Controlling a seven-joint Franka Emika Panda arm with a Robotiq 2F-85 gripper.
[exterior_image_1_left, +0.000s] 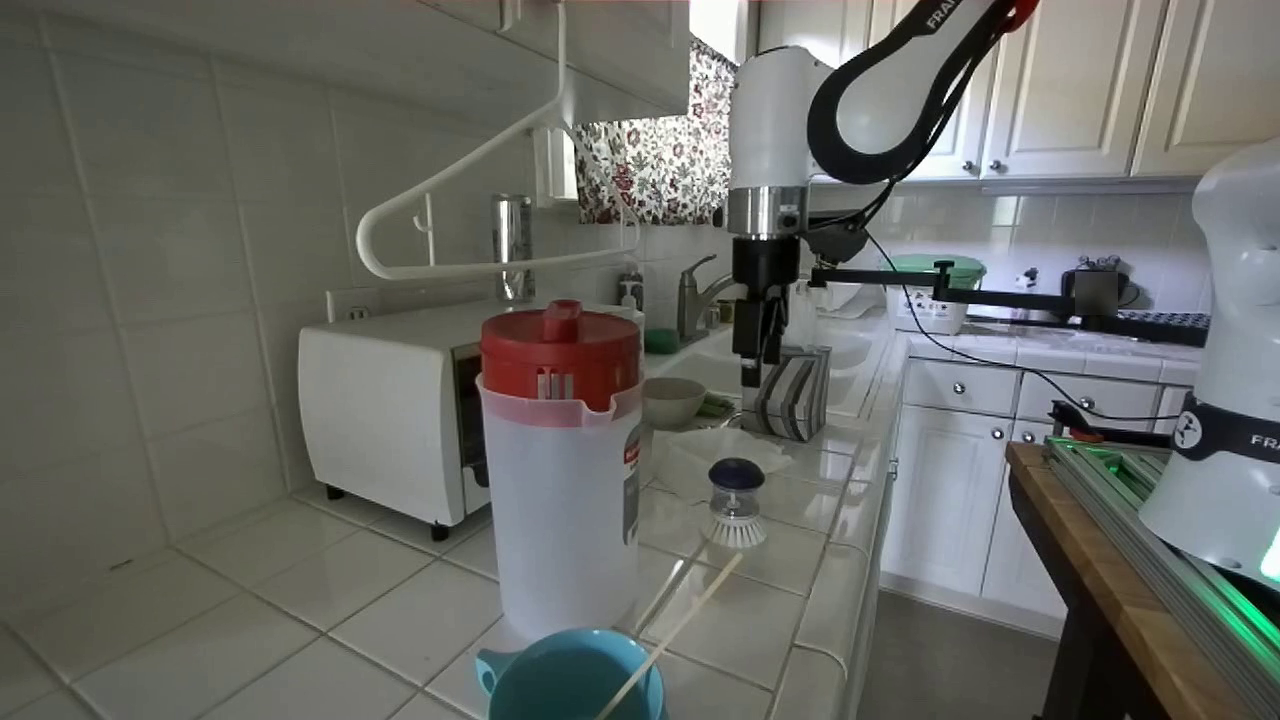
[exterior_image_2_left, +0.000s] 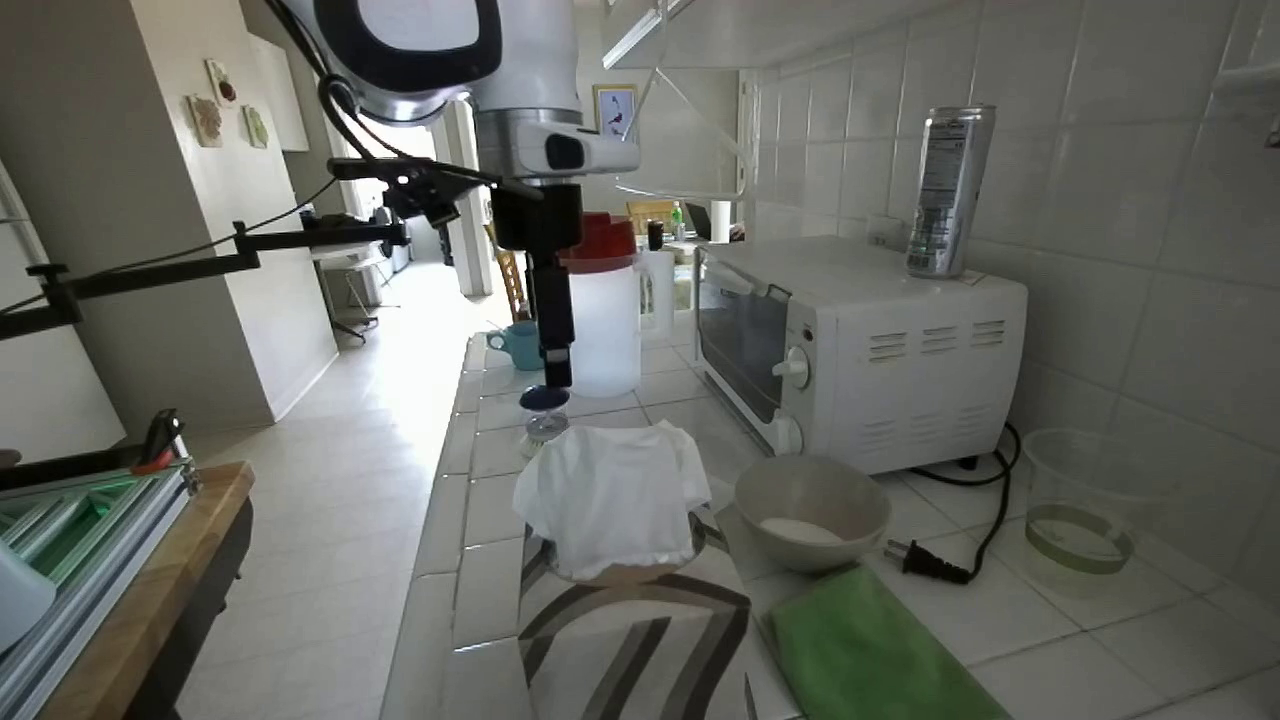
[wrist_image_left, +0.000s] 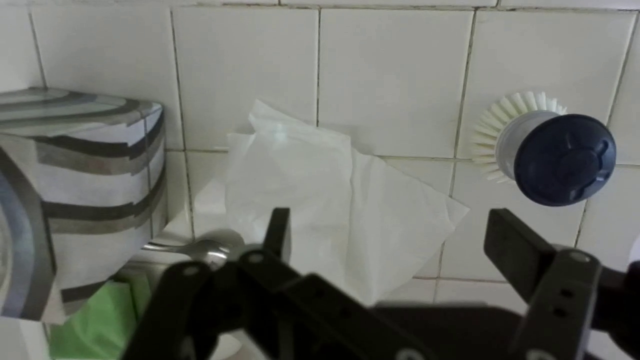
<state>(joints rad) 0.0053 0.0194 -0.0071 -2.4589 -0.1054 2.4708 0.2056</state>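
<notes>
The fingers (wrist_image_left: 517, 250) stand wide apart in the wrist view, a crumpled white tissue (wrist_image_left: 310, 180) showing below the gap between them; in both exterior views they hang pointing down, above the white-tiled desk (wrist_image_left: 395, 75). The tissue lies spread on the desk just beside the striped tissue box (wrist_image_left: 95, 200), and a second white sheet (exterior_image_2_left: 612, 490) sticks up out of the box's top. Farther from the box, past the tissue, a dish brush (wrist_image_left: 565, 160) with a round dark blue cap stands bristles down. On that same side, farther yet from the box, comes a tall frosted pitcher (exterior_image_1_left: 560, 510) with a red lid (exterior_image_1_left: 555, 350), and farthest along a turquoise mug (exterior_image_2_left: 522, 348), where a thin stick (exterior_image_1_left: 690, 613) leans over the rim toward the box. Near the box, on the side toward the tiled wall (exterior_image_2_left: 1180, 200), sits a pale bowl (exterior_image_2_left: 815, 495); a green cloth (exterior_image_2_left: 880, 655) lies along that same side, and whether cloth and box touch I cannot tell. A shiny metal spoon (wrist_image_left: 212, 250) shows close to the box, partly covered in the wrist view by dark parts beside the fingers. The white toaster oven (exterior_image_2_left: 920, 385) is farther from the box than the bowl is, and an upright silver can (exterior_image_2_left: 950, 190) stands on its top. A clear plastic tub (exterior_image_2_left: 1085, 500) stands well apart from the box.
</notes>
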